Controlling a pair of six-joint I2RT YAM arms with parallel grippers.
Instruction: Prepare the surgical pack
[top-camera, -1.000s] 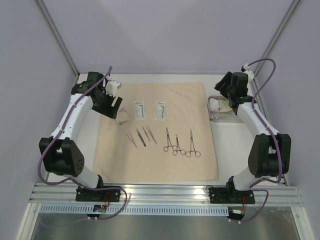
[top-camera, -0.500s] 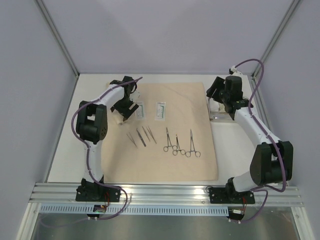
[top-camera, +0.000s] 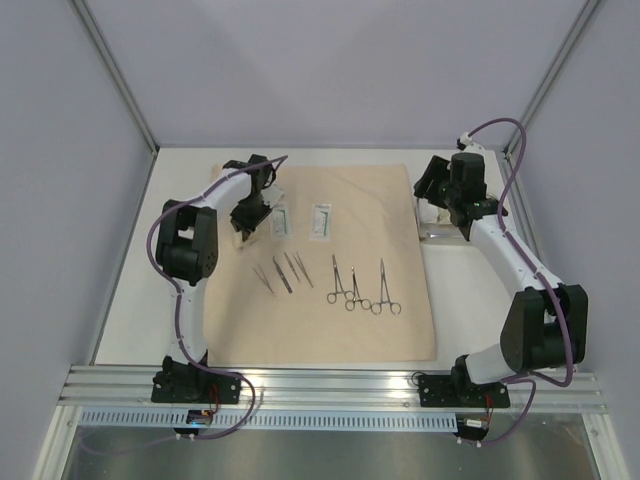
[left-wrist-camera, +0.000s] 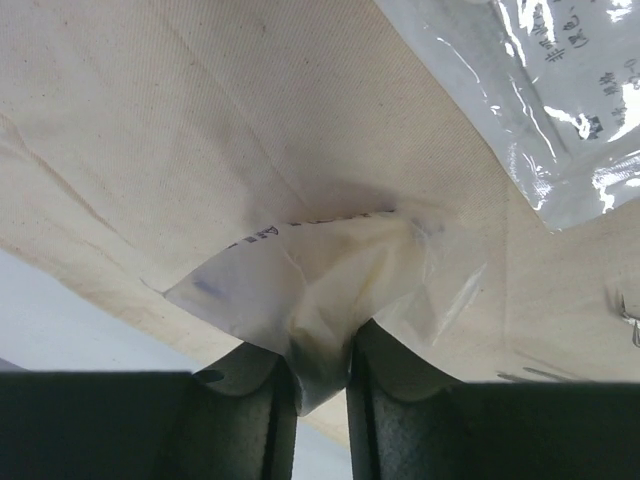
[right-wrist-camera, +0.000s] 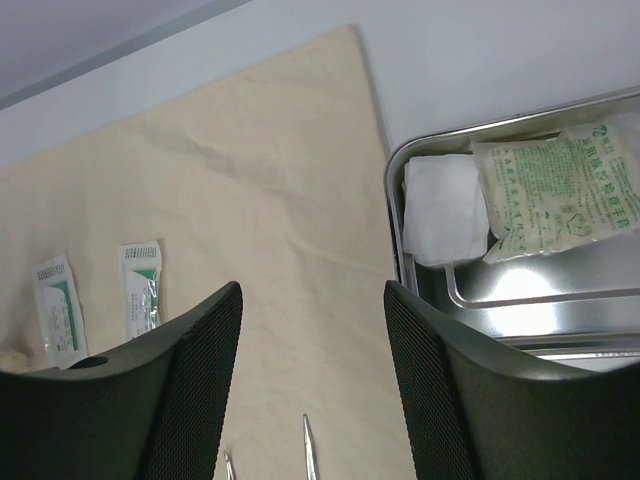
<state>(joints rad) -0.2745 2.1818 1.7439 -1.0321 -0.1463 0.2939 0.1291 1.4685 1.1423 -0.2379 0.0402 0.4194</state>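
The tan cloth sheet (top-camera: 320, 320) covers the middle of the table. My left gripper (top-camera: 247, 222) is low at the cloth's far left edge, shut on a crumpled white packet (left-wrist-camera: 300, 290) pinched between its fingers. Two flat white packets (top-camera: 277, 221) (top-camera: 321, 220) lie beside it, with tweezers (top-camera: 280, 272) and three scissor-handled clamps (top-camera: 360, 287) nearer me. My right gripper (right-wrist-camera: 312, 295) hangs open over the cloth's right edge, holding nothing. To its right, the steel tray (right-wrist-camera: 520, 290) contains a gauze pad (right-wrist-camera: 445, 210) and a green-printed packet (right-wrist-camera: 560, 190).
The tray (top-camera: 440, 234) stands on the white table just off the cloth's far right corner. Grey walls and metal frame posts close in the table at the back and sides. A clamp tip (right-wrist-camera: 308, 450) shows below the right fingers.
The left arm came down onto the cloth's edge, and its jaws closed on the crumpled packet. The right arm shifted slightly left, still open.
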